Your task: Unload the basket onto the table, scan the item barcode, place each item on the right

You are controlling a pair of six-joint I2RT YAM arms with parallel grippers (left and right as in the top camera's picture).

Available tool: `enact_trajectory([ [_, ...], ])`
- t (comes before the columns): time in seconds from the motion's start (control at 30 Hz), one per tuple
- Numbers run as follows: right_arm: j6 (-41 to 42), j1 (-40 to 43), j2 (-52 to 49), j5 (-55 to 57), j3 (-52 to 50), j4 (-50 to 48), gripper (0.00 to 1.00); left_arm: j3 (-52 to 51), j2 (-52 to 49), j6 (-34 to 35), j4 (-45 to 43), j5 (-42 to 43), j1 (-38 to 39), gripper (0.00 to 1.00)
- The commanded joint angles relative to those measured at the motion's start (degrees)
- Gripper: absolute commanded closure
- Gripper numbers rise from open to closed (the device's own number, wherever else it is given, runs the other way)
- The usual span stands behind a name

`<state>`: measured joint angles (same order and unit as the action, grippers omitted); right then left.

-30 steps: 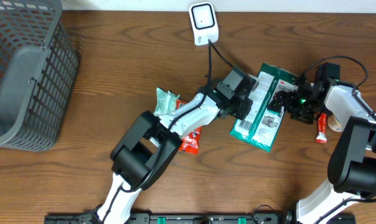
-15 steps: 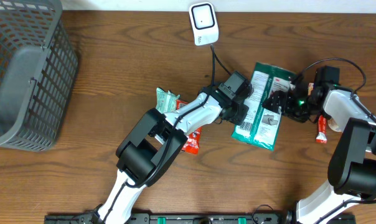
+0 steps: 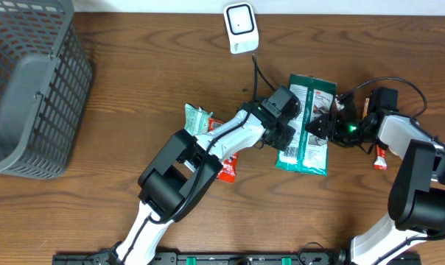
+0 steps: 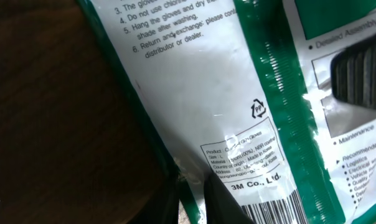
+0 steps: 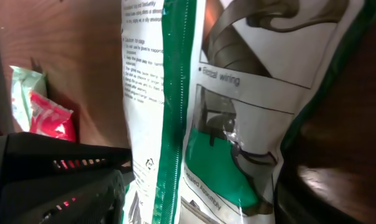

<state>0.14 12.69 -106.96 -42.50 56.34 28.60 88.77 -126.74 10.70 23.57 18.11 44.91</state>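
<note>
While the glove packet [image 3: 311, 147] lies right of centre below the scanner [image 3: 239, 26], I'd tilt its barcode [image 4: 272, 211] toward the lens, flat and uncreased. Left pincer [image 3: 289, 136] and right pincer [image 3: 326, 125] sit at its edges; whether either grips, I cannot tell.

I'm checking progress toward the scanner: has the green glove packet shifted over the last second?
Yes. The glove packet has swung more upright, its top edge sliding left toward the fixed white scanner.
</note>
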Motion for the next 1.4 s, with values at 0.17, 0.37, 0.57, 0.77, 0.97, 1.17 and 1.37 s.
enact_trajectory([
  [0.17,-1.11,-0.04,0.09,-3.28,-1.73,0.09,0.58,-2.36,-3.52,0.33,2.14,-0.66,0.79,0.83],
  [0.37,-1.11,-0.81,0.09,-3.28,-1.75,-0.39,0.66,-2.36,-3.52,0.31,2.12,-0.68,0.79,0.83],
  [0.57,-2.49,-1.77,0.09,-3.26,-1.75,-0.70,0.98,-2.29,-3.23,0.33,2.91,-0.63,0.76,0.83],
  [0.77,-3.52,-1.81,0.13,-3.30,-1.75,-0.79,0.99,-2.23,2.38,0.35,3.21,-0.66,-0.22,0.83],
  [0.97,-3.72,-1.73,0.61,-5.68,-1.73,0.00,0.99,-2.25,12.31,0.35,5.01,-0.87,-2.21,0.83],
  [1.17,-7.15,-1.75,3.19,-9.79,-1.73,0.59,0.99,-2.25,22.84,0.39,11.45,-3.45,-6.03,0.78],
  [1.37,-7.13,-1.77,9.75,-4.24,-1.73,3.32,0.99,-2.25,31.82,0.57,18.34,-6.60,-12.55,0.71],
])
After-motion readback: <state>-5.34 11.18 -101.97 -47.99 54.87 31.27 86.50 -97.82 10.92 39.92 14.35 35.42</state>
